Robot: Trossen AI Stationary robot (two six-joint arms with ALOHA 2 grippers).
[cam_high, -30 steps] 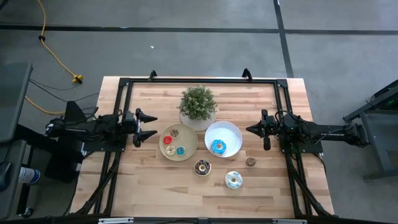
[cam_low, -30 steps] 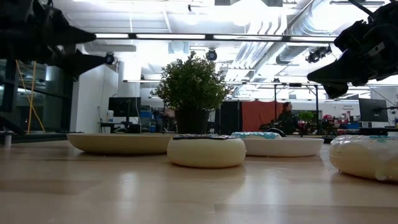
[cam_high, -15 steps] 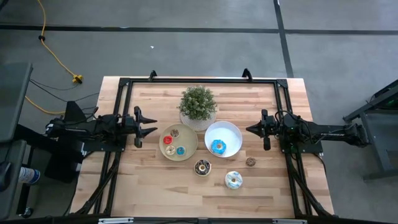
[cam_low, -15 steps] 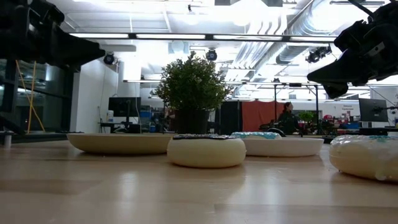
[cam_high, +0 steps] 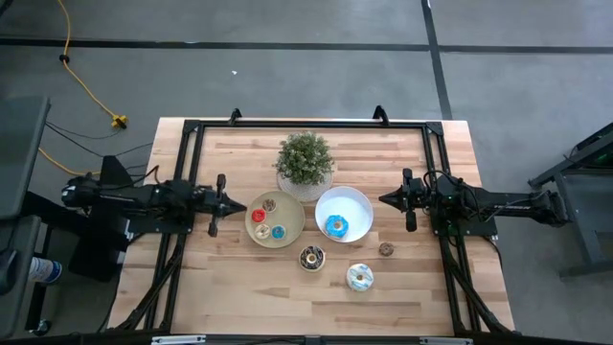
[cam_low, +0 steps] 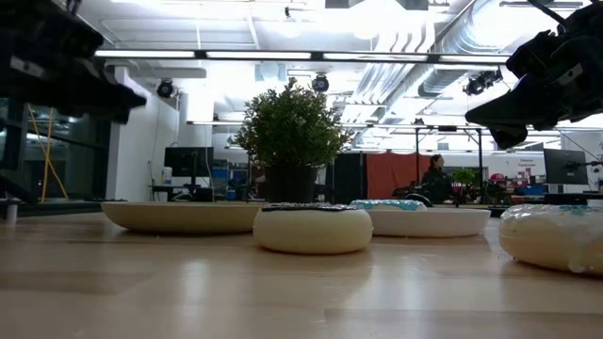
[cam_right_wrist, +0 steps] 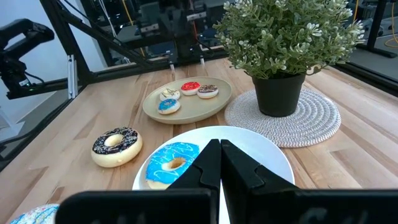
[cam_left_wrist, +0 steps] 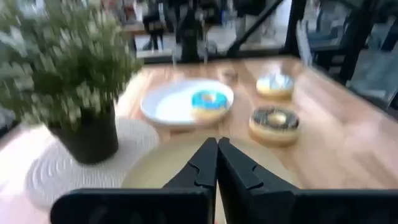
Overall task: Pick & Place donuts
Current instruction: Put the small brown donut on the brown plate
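Note:
Several small donuts lie on the round tan plate, among them a red one and a blue one. A larger blue donut lies on the white plate. On the bare table rest a chocolate donut, a white donut with blue specks and a small brown donut. My left gripper hovers shut and empty just left of the tan plate. My right gripper hovers shut and empty just right of the white plate.
A potted plant on a woven mat stands behind the two plates. A black frame runs along the table's far edge and sides. Bare wood lies along the near edge and left of the tan plate.
My left gripper has shut from wide open, with nothing between its fingers, staying just left of the tan plate. The donuts and plates have not moved.

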